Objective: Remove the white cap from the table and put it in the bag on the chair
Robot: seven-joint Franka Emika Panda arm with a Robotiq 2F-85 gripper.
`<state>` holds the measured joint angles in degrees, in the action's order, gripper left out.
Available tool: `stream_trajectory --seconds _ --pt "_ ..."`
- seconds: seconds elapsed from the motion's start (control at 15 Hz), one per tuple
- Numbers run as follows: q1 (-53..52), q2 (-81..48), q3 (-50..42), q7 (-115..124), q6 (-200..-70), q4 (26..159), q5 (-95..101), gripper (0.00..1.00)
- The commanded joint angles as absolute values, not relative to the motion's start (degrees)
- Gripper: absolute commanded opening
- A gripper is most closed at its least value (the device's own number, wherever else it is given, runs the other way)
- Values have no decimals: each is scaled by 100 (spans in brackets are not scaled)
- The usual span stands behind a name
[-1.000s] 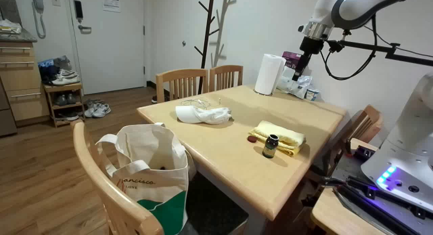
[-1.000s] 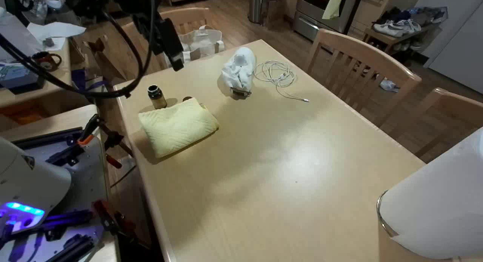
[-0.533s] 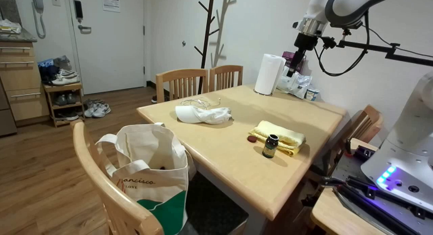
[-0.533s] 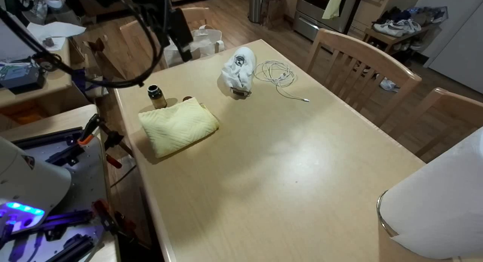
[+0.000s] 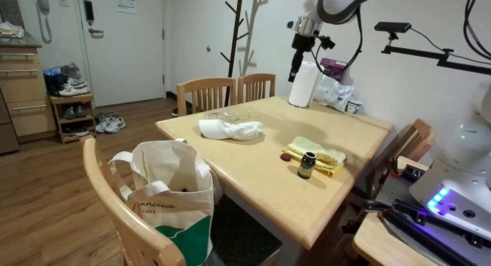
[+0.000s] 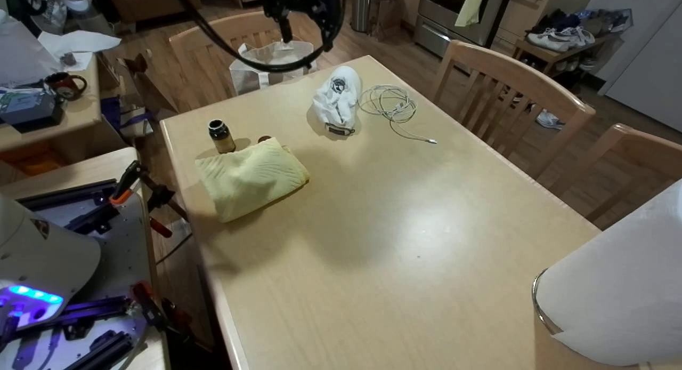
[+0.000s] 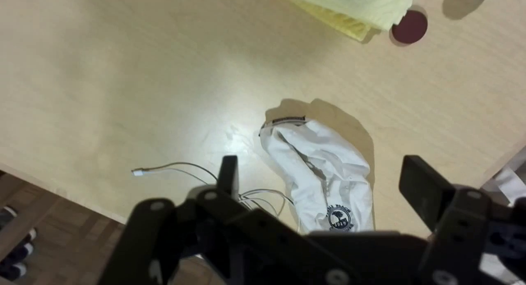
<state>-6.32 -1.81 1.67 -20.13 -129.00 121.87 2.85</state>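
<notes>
The white cap (image 5: 230,130) lies crumpled on the wooden table near the edge by the bag, its brim pointing away from the yellow cloth. It shows in both exterior views (image 6: 337,101) and in the wrist view (image 7: 345,170), where a dark round logo is visible and the gripper hides its brim. My gripper (image 7: 321,170) is open and empty, high above the table and apart from the cap. In an exterior view the gripper (image 5: 292,77) hangs before the paper roll. The canvas bag (image 5: 196,204) stands open on a chair beside the table; it shows partly in an exterior view (image 6: 248,77).
A coiled white cable (image 6: 391,106) lies close beside the cap. A folded yellow cloth (image 5: 314,149), an open dark bottle (image 5: 307,167) and a dark red lid (image 5: 285,157) sit near the robot. A paper towel roll (image 5: 305,86) stands at the wall end. Wooden chairs (image 5: 207,91) surround the table.
The arm and gripper have swung over the table, leftward in one exterior view, right and upward in an exterior view. The cap, bag and other objects have not moved.
</notes>
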Motion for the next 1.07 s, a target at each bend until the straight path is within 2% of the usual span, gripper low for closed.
stream_trajectory --seconds 0.0,0.47,0.53,1.0 --pt "-725 -1456 537 -2526 -12587 10758 418 100" --pt "-956 -2765 1028 -3187 -12255 9104 812 100" --pt "-898 -2486 1042 -2921 -12496 9558 649 100" --pt "-1040 -2851 1093 -3180 -12304 9069 930 100"
